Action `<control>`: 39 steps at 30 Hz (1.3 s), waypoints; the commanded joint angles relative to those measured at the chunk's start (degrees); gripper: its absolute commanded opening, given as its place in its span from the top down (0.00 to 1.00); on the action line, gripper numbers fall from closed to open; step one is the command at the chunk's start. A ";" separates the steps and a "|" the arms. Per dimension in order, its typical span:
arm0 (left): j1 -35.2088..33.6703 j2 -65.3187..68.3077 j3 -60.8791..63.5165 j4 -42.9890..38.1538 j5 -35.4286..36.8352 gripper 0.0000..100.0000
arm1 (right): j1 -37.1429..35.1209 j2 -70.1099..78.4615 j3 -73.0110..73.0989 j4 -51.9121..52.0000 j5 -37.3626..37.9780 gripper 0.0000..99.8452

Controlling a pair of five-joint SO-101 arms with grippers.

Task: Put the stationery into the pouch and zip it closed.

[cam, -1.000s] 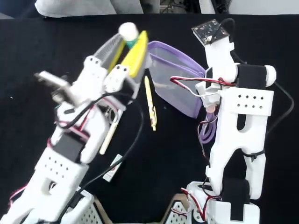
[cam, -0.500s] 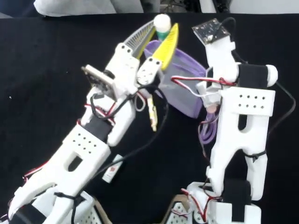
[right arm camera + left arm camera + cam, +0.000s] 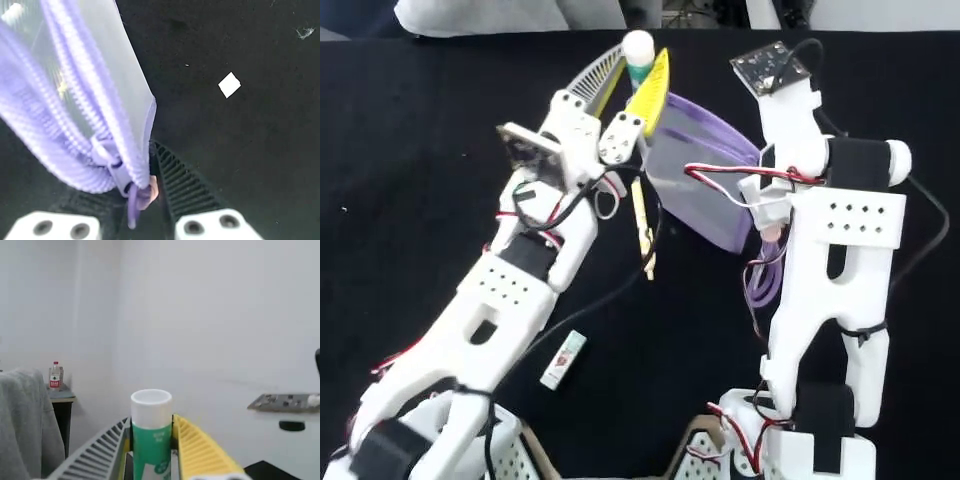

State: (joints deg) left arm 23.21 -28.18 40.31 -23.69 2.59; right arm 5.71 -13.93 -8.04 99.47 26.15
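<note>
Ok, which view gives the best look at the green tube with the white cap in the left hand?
The left wrist view: the green tube with the white cap is gripped between the left hand's grey and yellow fingers, cap and body both plain. The high view catches its cap top and a sliver of green.

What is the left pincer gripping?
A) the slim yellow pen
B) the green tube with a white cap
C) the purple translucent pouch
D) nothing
B: the green tube with a white cap sits clamped in the left pincer, while the slim yellow pen lies on the black table.
</note>
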 commanded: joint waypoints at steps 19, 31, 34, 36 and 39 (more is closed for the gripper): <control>-1.63 5.45 -5.49 9.41 0.18 0.85 | -0.79 -2.42 -0.22 1.14 -0.44 0.99; -1.63 3.16 -7.52 13.01 -0.09 0.78 | -0.79 -2.42 -0.22 1.14 -0.44 0.99; -1.71 -0.53 -8.57 19.52 0.18 0.78 | -0.79 -2.42 -0.22 1.14 -0.44 0.99; -2.59 -2.55 -9.63 23.12 0.18 0.78 | -0.79 -2.42 -0.22 1.14 -0.44 0.99; -5.58 -4.04 -9.45 24.97 0.26 0.78 | -0.79 -2.42 -0.22 1.05 -0.44 0.99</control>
State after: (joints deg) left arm 20.13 -29.05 34.68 -0.31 2.68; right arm 5.63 -13.93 -7.96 99.47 26.15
